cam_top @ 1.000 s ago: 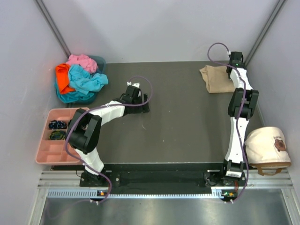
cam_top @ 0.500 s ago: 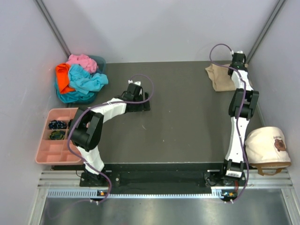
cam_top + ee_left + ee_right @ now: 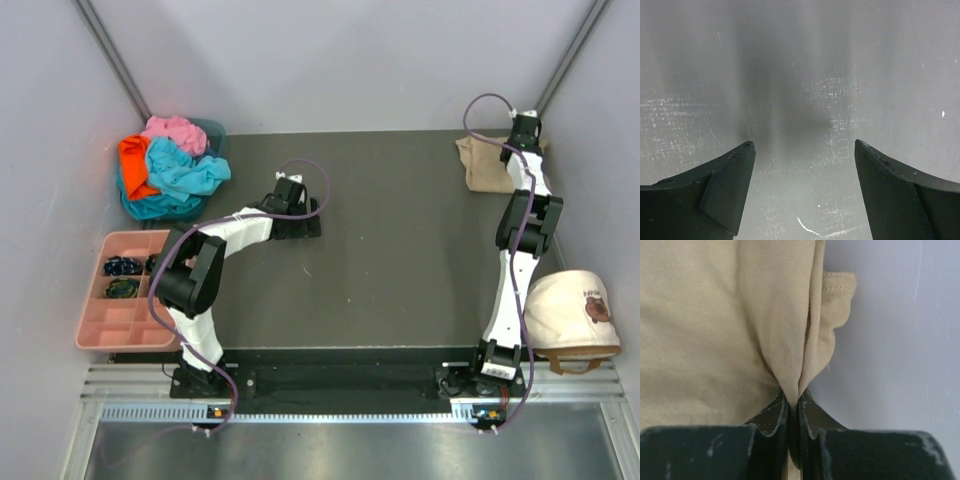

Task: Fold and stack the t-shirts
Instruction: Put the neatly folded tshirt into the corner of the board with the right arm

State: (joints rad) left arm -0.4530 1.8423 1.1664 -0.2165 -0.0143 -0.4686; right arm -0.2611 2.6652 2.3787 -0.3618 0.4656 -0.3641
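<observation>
At the far right corner of the table (image 3: 400,260), the right gripper (image 3: 792,401) pinches a fold of the tan shirt (image 3: 487,166), jaws closed tight on the cloth. Mid-table, the left gripper (image 3: 803,150) hangs wide open over the tabletop, holding nothing. A turquoise, orange and pink shirt pile (image 3: 172,160) sits bunched at far left, unfolded; the tan one looks folded, leaving three to fold and stack.

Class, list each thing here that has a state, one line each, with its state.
tan shirt: folded, pinched at a fold.
right gripper: shut on the tan shirt.
left gripper: open, holding nothing.
coloured shirts: crumpled in a heap, unfolded.
</observation>
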